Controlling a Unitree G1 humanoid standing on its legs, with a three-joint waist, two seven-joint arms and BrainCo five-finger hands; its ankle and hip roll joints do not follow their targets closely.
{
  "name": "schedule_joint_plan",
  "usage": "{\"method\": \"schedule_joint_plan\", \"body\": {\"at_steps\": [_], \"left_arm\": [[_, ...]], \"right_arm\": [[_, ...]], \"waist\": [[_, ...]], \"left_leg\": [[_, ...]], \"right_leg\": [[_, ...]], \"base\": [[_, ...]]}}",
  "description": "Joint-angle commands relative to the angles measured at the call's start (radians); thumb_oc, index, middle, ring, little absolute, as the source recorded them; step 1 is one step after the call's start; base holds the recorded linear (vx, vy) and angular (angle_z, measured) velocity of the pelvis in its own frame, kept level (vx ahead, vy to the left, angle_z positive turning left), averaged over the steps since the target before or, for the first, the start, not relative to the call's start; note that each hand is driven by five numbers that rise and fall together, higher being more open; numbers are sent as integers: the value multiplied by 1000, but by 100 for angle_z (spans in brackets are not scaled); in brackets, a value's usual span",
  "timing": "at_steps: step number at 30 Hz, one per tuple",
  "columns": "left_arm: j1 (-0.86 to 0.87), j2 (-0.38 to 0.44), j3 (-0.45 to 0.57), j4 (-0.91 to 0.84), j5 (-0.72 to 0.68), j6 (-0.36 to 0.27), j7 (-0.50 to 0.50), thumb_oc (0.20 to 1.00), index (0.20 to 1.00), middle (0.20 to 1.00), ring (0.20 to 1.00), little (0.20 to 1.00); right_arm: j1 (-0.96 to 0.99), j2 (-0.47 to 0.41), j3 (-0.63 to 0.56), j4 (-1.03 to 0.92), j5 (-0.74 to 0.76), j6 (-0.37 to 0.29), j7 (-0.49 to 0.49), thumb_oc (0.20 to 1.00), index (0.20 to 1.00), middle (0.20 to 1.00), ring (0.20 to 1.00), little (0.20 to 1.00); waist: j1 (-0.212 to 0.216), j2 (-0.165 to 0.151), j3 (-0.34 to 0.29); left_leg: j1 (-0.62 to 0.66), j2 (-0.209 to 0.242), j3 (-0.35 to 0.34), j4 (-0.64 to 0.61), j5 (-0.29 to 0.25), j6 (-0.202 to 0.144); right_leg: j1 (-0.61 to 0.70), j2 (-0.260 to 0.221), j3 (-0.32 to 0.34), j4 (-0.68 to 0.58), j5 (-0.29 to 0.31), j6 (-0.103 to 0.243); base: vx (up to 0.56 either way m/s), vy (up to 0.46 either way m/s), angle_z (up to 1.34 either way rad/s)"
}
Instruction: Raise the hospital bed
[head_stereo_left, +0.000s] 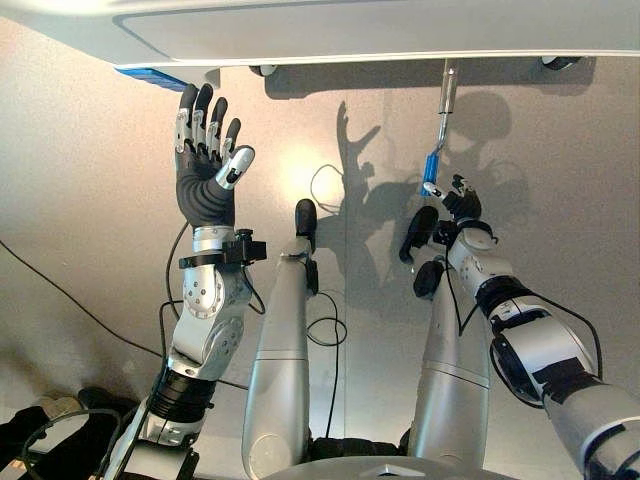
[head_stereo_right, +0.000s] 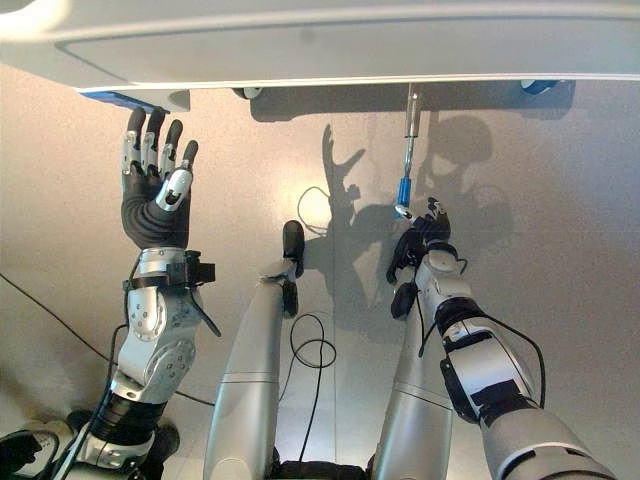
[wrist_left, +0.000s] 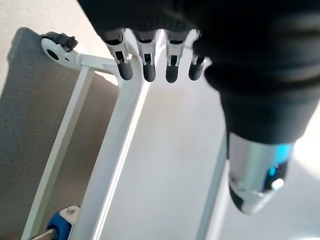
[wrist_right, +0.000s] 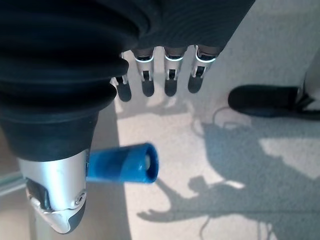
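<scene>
Inspector: Right robot hand (head_stereo_left: 452, 208) sits at the blue crank handle (head_stereo_left: 431, 166) under the hospital bed (head_stereo_left: 400, 40); its fingers look relaxed, not yet clasping the grip.

Clerk: And the left?

Inspector: Left robot hand (head_stereo_left: 205, 165) hangs spread near the bed frame, idle. Cranking judged not begun. Contact at the handle is hard to make out; the bed's height is cut off.

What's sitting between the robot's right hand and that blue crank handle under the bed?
Nothing. In the right wrist view the blue handle sits beside the right hand's thumb, below open fingers, with bare floor beyond.
</scene>
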Motion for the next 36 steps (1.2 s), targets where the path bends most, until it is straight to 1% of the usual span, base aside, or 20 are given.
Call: {"method": "schedule_joint_plan", "body": {"at_steps": [1, 6, 11, 15, 21, 23, 24, 25, 26, 27, 28, 30, 31, 32, 33, 35, 36], "left_arm": [[44, -13, 17, -135, -13, -52, -9, 1000, 1000, 1000, 1000, 1000], [44, -8, 20, -133, -19, -55, -10, 1000, 1000, 1000, 1000, 1000], [42, -5, 25, -137, -17, -58, -7, 1000, 1000, 1000, 1000, 1000], [37, -4, 28, -138, -14, -57, -2, 1000, 1000, 1000, 1000, 1000], [30, 4, 25, -150, -8, -55, 3, 1000, 1000, 1000, 1000, 1000], [20, 31, 15, -151, -7, -41, -18, 1000, 1000, 1000, 1000, 1000], [20, 31, 15, -151, -7, -41, -18, 1000, 1000, 1000, 1000, 1000], [11, 89, -4, -137, -15, -10, -58, 1000, 1000, 1000, 1000, 1000], [-4, 126, -10, -136, -16, -2, -81, 1000, 1000, 1000, 1000, 1000], [-4, 126, -11, -136, -16, -2, -81, 1000, 1000, 1000, 1000, 1000], [-30, 162, -35, -139, -61, 4, -129, 1000, 1000, 1000, 1000, 1000], [-45, 166, -57, -124, -86, 9, -146, 1000, 1000, 1000, 1000, 1000], [-64, 171, -96, -94, -109, 29, -163, 1000, 1000, 1000, 1000, 1000], [-94, 188, -124, -76, -101, 47, -176, 1000, 1000, 1000, 1000, 1000], [-133, 220, -156, -60, -96, 58, -196, 1000, 1000, 1000, 1000, 1000], [-166, 236, -175, -45, -92, 62, -206, 1000, 1000, 1000, 1000, 1000], [-211, 248, -210, -14, -120, 69, -227, 1000, 1000, 1000, 1000, 1000]], "right_arm": [[1, -23, 18, 4, 35, -11, 7, 1000, 1000, 1000, 1000, 1000], [-35, -36, 26, 9, 39, -9, 18, 1000, 1000, 1000, 1000, 1000], [-67, -49, 37, -4, 35, -10, 19, 1000, 1000, 1000, 1000, 1000], [-81, -49, 42, -15, 34, -11, 20, 1000, 1000, 1000, 1000, 1000], [-113, -46, 56, 19, 12, 1, 26, 1000, 1000, 1000, 1000, 1000], [-126, -45, 60, 40, 10, 9, 34, 1000, 1000, 1000, 1000, 1000], [-126, -45, 60, 40, 10, 9, 34, 1000, 1000, 1000, 1000, 1000], [-131, -52, 68, 60, 2, 20, 54, 1000, 1000, 1000, 1000, 1000], [-135, -57, 69, 73, -5, 25, 63, 1000, 1000, 1000, 1000, 1000], [-135, -57, 69, 73, -5, 25, 63, 1000, 1000, 1000, 1000, 1000], [-129, -45, 79, 82, -14, 33, 81, 1000, 1000, 1000, 1000, 1000], [-127, -40, 81, 88, -19, 36, 90, 1000, 1000, 1000, 1000, 1000], [-124, -34, 87, 91, -22, 41, 96, 1000, 1000, 1000, 1000, 1000], [-122, -30, 91, 106, -25, 48, 102, 1000, 1000, 1000, 1000, 1000], [-123, -19, 102, 117, -32, 52, 111, 1000, 1000, 1000, 1000, 1000], [-123, -12, 104, 121, -31, 53, 118, 1000, 1000, 1000, 1000, 1000], [-123, 1, 113, 127, -25, 55, 131, 1000, 1000, 1000, 1000, 1000]], "waist": [[13, 52, -23], [19, 55, -23], [22, 52, -23], [22, 49, -23], [28, 52, -23], [29, 56, -23], [29, 56, -23], [28, 63, -23], [29, 66, -23], [30, 66, -23], [26, 71, -23], [25, 70, -23], [20, 69, -23], [16, 70, -23], [8, 72, -23], [6, 71, -23], [0, 68, -23]], "left_leg": [[-53, 2, 24, -18, 3, 8], [-51, -1, 26, -24, 5, 8], [-51, -2, 25, -33, 8, 10], [-54, -5, 23, -35, 8, 11], [-63, -11, 22, -29, 7, 12], [-65, -11, 23, -21, 6, 11], [-66, -11, 23, -21, 6, 11], [-65, -12, 26, -19, 8, 11], [-65, -12, 28, -18, 8, 11], [-66, -12, 28, -18, 8, 11], [-63, -11, 32, -18, 10, 11], [-63, -11, 33, -17, 10, 12], [-63, -10, 34, -18, 12, 13], [-63, -11, 37, -17, 13, 13], [-62, -10, 39, -17, 13, 12], [-63, -11, 39, -18, 14, 12], [-61, -9, 38, -20, 16, 11]], "right_leg": [[3, 6, 56, -23, 53, 110], [2, 4, 58, -25, 53, 112], [5, 5, 55, -34, 51, 111], [6, 6, 54, -38, 50, 112], [2, 4, 55, -35, 52, 113], [-1, 2, 56, -29, 51, 112], [-1, 2, 57, -28, 51, 112], [-1, 2, 60, -27, 52, 113], [-1, 1, 61, -27, 52, 113], [-2, 2, 61, -27, 52, 113], [-2, 5, 66, -27, 55, 112], [-4, 6, 67, -26, 55, 112], [-3, 7, 69, -29, 58, 112], [-2, 7, 69, -30, 58, 113], [-1, 7, 71, -30, 58, 112], [-2, 9, 73, -32, 60, 113], [-3, 10, 74, -32, 60, 113]], "base": [[0, 0, 0], [0, 0, 0], [0, 0, 0], [0, 0, 0], [0, 0, 0], [0, 0, 0], [0, 0, 0], [8, 30, 2], [8, 30, 1], [8, 47, 3], [5, 40, 2], [3, 20, 1], [-2, 7, -4], [-2, 13, -6], [2, 7, -4], [0, 0, 0], [0, 0, 0]]}}
